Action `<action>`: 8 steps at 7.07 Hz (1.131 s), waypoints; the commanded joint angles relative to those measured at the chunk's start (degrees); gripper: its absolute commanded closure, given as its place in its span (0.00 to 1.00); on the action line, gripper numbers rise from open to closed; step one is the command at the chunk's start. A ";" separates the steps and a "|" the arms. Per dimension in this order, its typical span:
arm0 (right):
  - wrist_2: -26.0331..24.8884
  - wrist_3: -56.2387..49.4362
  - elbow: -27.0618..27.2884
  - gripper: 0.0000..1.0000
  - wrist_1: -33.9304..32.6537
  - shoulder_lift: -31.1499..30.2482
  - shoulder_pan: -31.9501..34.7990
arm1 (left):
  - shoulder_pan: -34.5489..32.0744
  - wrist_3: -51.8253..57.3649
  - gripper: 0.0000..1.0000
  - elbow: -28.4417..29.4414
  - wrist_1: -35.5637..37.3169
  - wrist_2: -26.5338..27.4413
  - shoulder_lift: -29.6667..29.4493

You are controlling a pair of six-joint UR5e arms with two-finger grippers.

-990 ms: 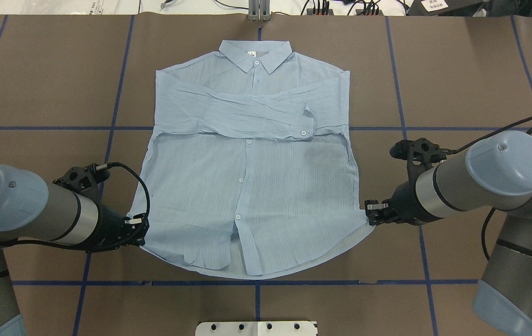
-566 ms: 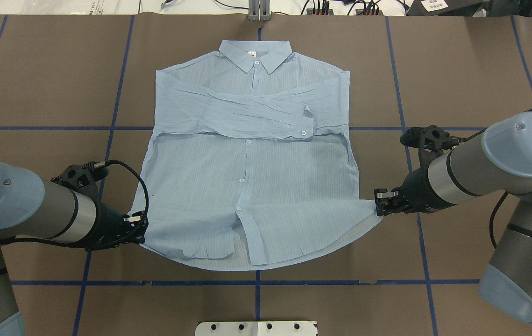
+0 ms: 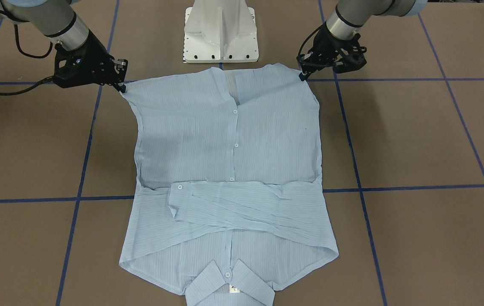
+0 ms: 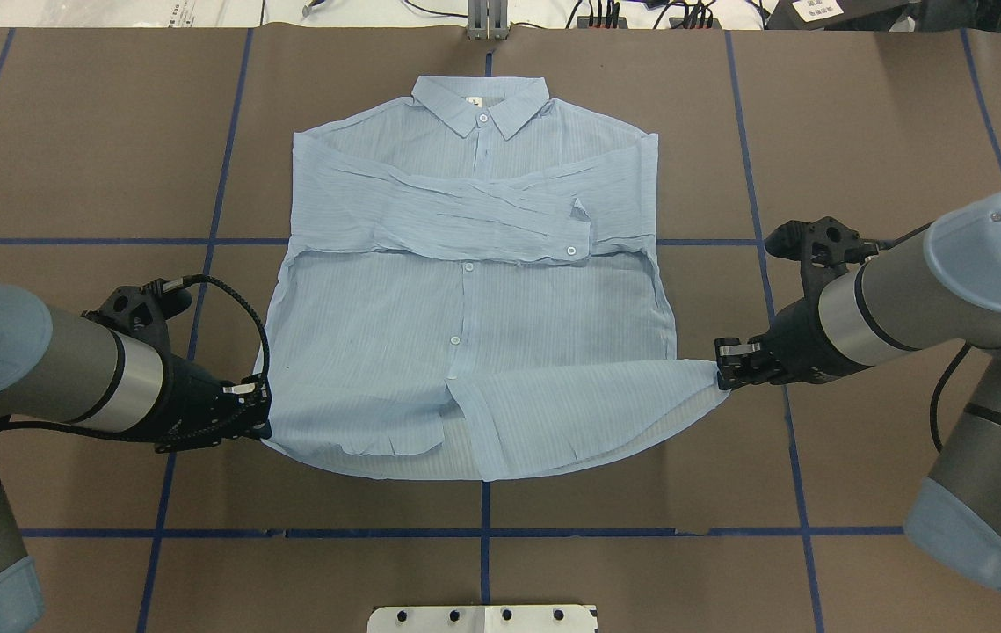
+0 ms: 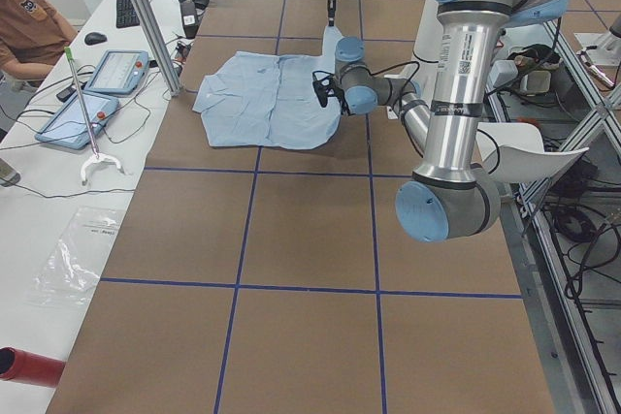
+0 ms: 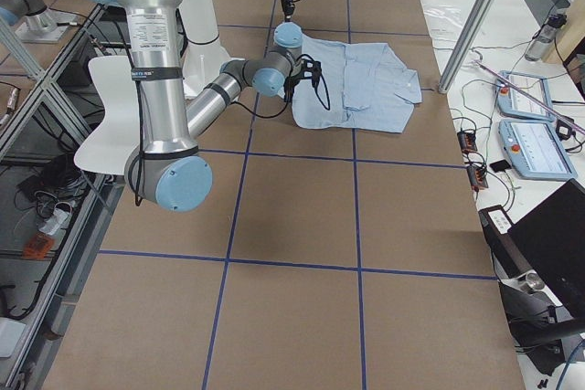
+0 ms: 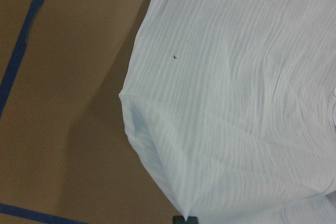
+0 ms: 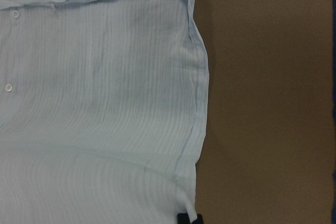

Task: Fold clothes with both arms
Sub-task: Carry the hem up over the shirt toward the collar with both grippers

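Overhead exterior view: the shirt (image 4: 500,308) lies on the bench (image 4: 69,132), collar away from the robot, sleeves crossed. Left pincer (image 4: 264,427) and right pincer (image 4: 722,376) each pinch a hem corner, hem raised.

Thin, finely ribbed cloth shirt (image 4: 474,290); matt brown paper-like table cover (image 4: 860,132); smooth, brushed-metal arms (image 4: 52,378)

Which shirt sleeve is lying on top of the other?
The sleeve starting at the overhead view's left shoulder; its buttoned cuff shows fully, covering the other sleeve.
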 commanded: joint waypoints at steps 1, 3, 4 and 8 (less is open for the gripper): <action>1.92 -1.21 -0.88 1.00 0.02 0.15 1.92 | -0.44 -0.33 1.00 0.17 -1.57 -0.20 0.00; 5.27 -2.88 -2.29 1.00 0.11 0.41 5.52 | -0.61 -0.33 1.00 0.26 -2.37 -0.20 -0.09; 5.19 -2.89 -3.68 1.00 0.02 2.85 5.79 | -1.83 -0.33 1.00 0.26 -2.72 -0.20 -0.96; 5.02 -2.71 -7.38 1.00 -0.33 9.01 7.36 | -6.49 -0.07 1.00 4.02 -2.73 -0.11 -6.49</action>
